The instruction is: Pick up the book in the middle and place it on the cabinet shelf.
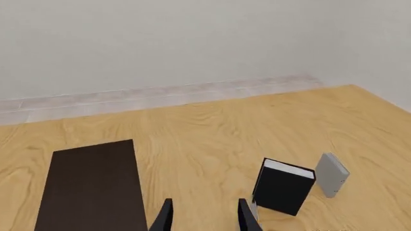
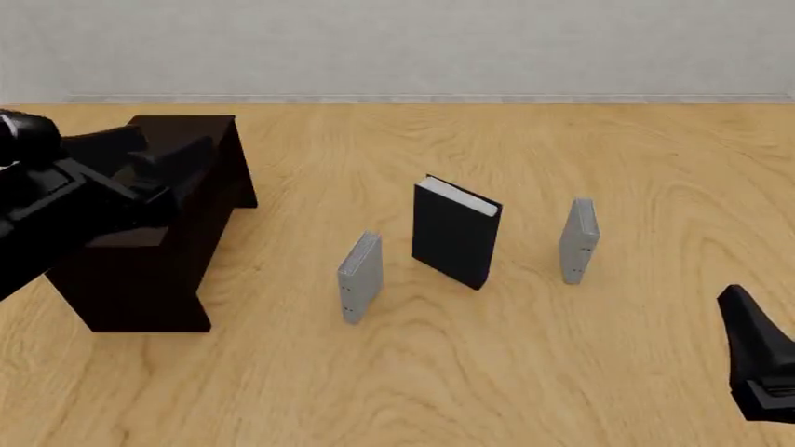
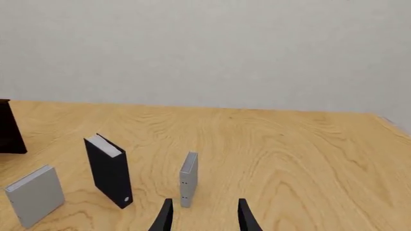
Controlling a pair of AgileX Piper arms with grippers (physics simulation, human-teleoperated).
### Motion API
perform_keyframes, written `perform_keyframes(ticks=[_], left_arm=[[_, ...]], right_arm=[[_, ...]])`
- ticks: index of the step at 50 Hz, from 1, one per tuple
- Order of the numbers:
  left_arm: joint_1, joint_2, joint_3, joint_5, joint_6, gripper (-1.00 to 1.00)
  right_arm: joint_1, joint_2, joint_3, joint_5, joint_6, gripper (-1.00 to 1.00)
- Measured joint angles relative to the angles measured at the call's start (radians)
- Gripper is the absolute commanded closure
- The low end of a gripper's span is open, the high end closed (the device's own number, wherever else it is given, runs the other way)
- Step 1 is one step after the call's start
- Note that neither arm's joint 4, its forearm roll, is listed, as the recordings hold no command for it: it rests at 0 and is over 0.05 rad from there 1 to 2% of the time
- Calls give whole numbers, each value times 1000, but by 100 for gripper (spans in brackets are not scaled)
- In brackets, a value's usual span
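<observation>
The book, a thick black hardcover with white page edges, stands upright mid-table between two thin grey books. It also shows in the left wrist view and the right wrist view. The cabinet shelf is a dark brown box at the left, its flat top bare. My left gripper hangs open above the cabinet's near end, well left of the book. My right gripper is open too, low at the front right, holding nothing.
One thin grey book stands upright left of the black one, another grey book to its right. A pale wall closes the far side of the wooden table.
</observation>
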Motion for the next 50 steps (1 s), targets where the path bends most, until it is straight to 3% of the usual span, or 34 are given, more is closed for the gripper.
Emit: perform_keyframes(ticks=[14, 23, 34, 44, 50], left_arm=[[-82, 201, -108, -62, 19, -100], [-124, 313, -215, -51, 77, -100], [-178, 450, -394, 37, 203, -100], [-187, 543, -594, 190, 311, -100], [-214, 619, -682, 291, 416, -100]], right_arm=[[5, 0, 1, -3, 1, -100], [5, 1, 1, -3, 3, -100], [7, 2, 2, 0, 7, -100], [8, 5, 2, 7, 14, -100], [12, 16, 2, 3, 19, -100]])
